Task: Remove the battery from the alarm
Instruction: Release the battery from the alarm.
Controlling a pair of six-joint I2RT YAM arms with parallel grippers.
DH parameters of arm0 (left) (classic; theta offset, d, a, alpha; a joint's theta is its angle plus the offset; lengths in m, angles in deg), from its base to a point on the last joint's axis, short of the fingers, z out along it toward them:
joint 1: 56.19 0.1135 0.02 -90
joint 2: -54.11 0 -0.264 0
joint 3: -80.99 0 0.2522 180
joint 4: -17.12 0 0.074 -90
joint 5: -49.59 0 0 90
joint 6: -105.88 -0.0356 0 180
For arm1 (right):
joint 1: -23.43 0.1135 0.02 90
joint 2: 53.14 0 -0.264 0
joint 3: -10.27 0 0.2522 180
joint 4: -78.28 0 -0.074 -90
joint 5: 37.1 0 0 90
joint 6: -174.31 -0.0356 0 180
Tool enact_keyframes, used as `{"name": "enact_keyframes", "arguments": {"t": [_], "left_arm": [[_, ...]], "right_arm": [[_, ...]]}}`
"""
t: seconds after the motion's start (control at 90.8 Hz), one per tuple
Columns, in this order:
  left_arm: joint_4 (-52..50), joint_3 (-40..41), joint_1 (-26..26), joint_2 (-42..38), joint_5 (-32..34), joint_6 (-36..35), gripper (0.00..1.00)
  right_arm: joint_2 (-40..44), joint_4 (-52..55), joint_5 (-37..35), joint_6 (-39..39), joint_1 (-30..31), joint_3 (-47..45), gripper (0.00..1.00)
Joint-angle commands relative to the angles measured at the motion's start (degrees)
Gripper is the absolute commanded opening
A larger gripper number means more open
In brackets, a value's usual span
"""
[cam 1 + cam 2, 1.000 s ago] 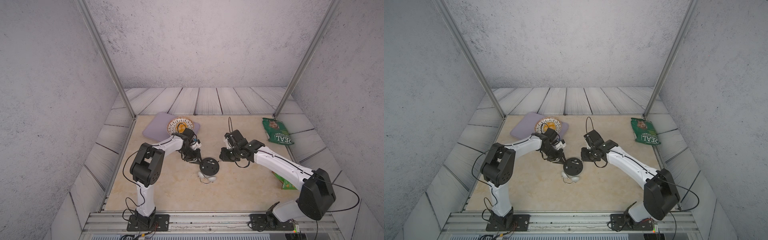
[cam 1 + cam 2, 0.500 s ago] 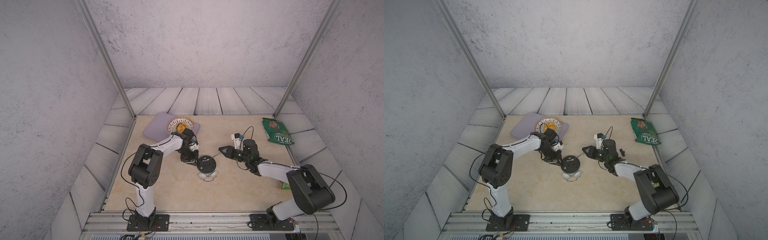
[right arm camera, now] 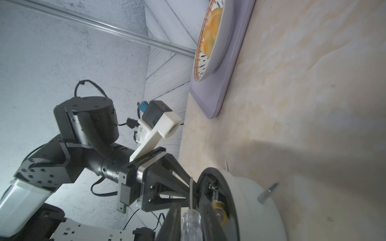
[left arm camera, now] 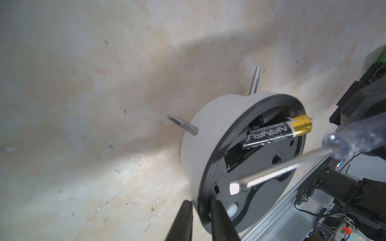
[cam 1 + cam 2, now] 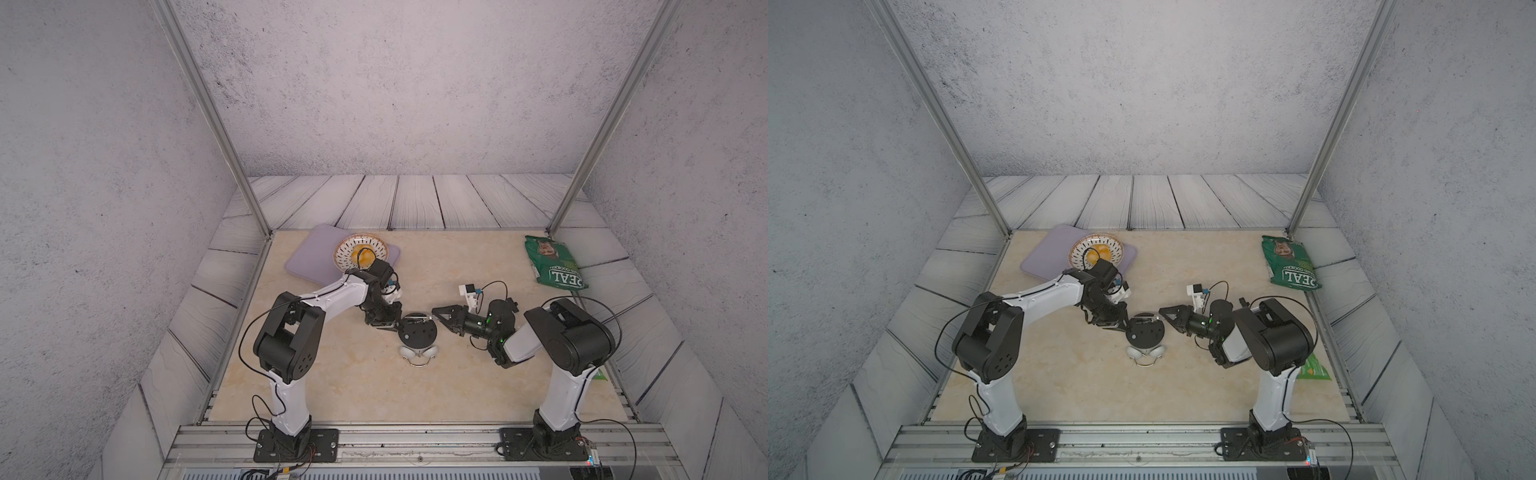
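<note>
You are working on a pale beige, marble-veined tabletop (image 5: 332, 386), boxed in by grey speckled walls (image 5: 395, 104). Whitewashed planks (image 5: 415, 203) run around it, and slanted aluminium posts (image 5: 582, 174) rise from the far corners. Close up in the left wrist view, the surface shows small scuffs, dark specks and a faint reddish smear.

The alarm (image 5: 417, 333) lies face down near the middle of the table with its black back panel up. Its bells and handle point toward the rail (image 5: 415, 436) at the near edge. Your left gripper (image 5: 394, 326) is clenched on the alarm's rim: in the left wrist view its two black fingers (image 4: 183, 219) straddle the edge of the casing.

The battery (image 4: 271, 133) sits tilted in the open compartment of the back panel, its gold end raised toward the rim. Your right gripper (image 5: 436, 314) grasps the clear-handled screwdriver (image 4: 282, 171), whose metal shaft reaches across the back panel close to the battery. I cannot tell whether its tip touches anything.

At the far left a patterned bowl (image 5: 343, 249) of yellow-orange food rests on a lavender mat (image 5: 303, 262). A green bag (image 5: 555, 266) lies at the far right edge, well apart from the alarm. A second green packet (image 5: 1314, 370) peeks out beside the right arm.
</note>
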Motion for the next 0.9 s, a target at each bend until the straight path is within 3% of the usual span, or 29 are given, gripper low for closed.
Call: {"name": "enact_keyframes", "arguments": {"t": [0.0,0.165,0.264,0.462,0.617,0.727,0.892], "left_arm": [[0.42,-0.93,0.11,-0.69,3.75,-1.06,0.21],[-0.63,-2.37,0.11,-3.07,6.06,-1.74,0.25],[-1.82,-2.31,0.11,-6.08,7.89,-2.31,0.29],[-2.69,-0.67,-1.38,-13.26,12.66,-7.08,0.49],[-5.02,-3.22,-6.29,-14.95,18.19,-10.84,0.64],[-6.19,-4.11,-7.83,-13.68,19.08,-10.57,0.69],[-5.03,-2.51,-7.51,-13.55,17.74,-6.83,0.76]], "right_arm": [[2.86,-2.7,3.58,-1.84,-0.05,0.74,0.0],[6.7,-2.3,2.8,-2.01,-2.45,-1.72,0.0],[12.2,3.56,3.05,0.24,-4.85,-2.5,0.0],[28.14,39.3,1.76,16.22,-8.4,-0.22,0.0],[37.8,61.65,-2.58,25.12,-11.36,2.65,0.0],[42.36,70.24,-6.42,27.07,-13.77,2.84,0.0],[47.9,78.81,-20.24,26.85,-16.09,0.71,0.0]]}}
